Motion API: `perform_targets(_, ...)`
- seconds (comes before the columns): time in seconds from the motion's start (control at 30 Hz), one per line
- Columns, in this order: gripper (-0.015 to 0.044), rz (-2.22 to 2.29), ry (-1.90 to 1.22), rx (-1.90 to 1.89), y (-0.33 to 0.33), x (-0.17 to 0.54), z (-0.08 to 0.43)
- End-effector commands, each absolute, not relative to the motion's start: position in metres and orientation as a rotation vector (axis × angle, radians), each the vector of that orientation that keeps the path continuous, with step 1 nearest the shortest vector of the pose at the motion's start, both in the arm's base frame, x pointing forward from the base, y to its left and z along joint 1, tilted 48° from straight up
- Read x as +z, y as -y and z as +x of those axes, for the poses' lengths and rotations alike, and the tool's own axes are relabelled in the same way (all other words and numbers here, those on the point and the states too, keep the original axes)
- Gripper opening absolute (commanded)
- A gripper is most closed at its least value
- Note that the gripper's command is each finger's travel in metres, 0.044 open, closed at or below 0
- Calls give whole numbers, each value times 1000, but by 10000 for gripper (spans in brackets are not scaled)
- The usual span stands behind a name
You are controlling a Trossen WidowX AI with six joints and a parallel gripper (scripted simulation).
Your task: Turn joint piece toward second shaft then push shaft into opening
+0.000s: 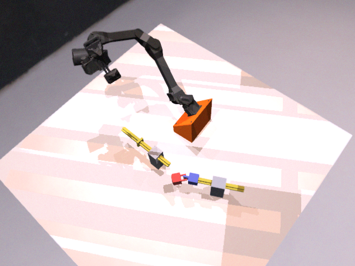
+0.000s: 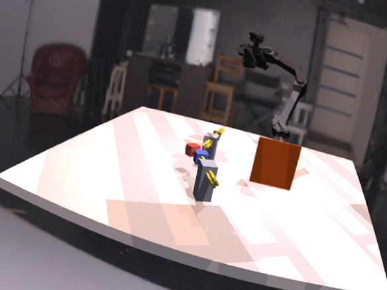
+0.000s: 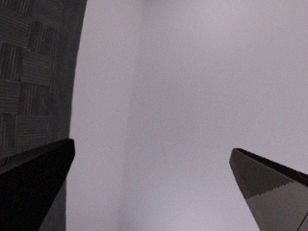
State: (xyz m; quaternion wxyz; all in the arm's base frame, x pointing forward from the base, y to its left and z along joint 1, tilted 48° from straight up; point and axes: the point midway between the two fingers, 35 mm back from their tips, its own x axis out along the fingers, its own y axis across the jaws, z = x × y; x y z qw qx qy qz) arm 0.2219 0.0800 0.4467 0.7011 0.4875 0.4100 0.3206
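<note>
Fingers (image 1: 111, 70): released, spread wide, nothing between; high and well apart from the assy. in top and ext. views.

Red square joint piece (image 1: 176, 178) (image 2: 192, 149): at the inner end of the fixed shaft (image 1: 234, 187) (image 2: 212, 179), carried above the worktop (image 1: 252, 126) (image 2: 123, 172) on prongs by the blue cube (image 1: 193, 178) (image 2: 200, 156). Opening's exact heading: cannot tell. Sliding shaft (image 1: 131, 135) (image 2: 207, 143): through its block, near end apart from joint piece.

Handling (judged): joint piece likely light, rigid, not fragile; flat faces may slip if pinched off-square. Rec. grip: opp. side faces of the red cube, clear of the prongs, then turn gently, as hinges may bind if forced. Sliding shaft: stiff, prob. light; rec. hold at the raised collar (image 1: 140, 142), approx. midway along the outer length, and push in line w/ its axis. Off-axis push could jam it in the block.

Count: shafts, 2, yellow; grey blocks, 2, i.e. sliding-shaft block (image 1: 156, 157) (image 2: 209, 147) and fixed-shaft block (image 1: 218, 186) (image 2: 205, 180); red joint piece, 1; blue cube, 1; collar, 1; arm, 1, on 1 orange wedge base (image 1: 202, 121) (image 2: 274, 164).
</note>
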Motion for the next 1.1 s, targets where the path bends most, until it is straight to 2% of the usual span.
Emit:
perform_targets(0.0, 440, 1087, -986, 638, -78, 426, 239)
perform_targets(0.57, 440, 988, -1356, 205, -77, 306, 314)
perform_targets(1.07, 440, 698, -1557, -179, -73, 200, 351)
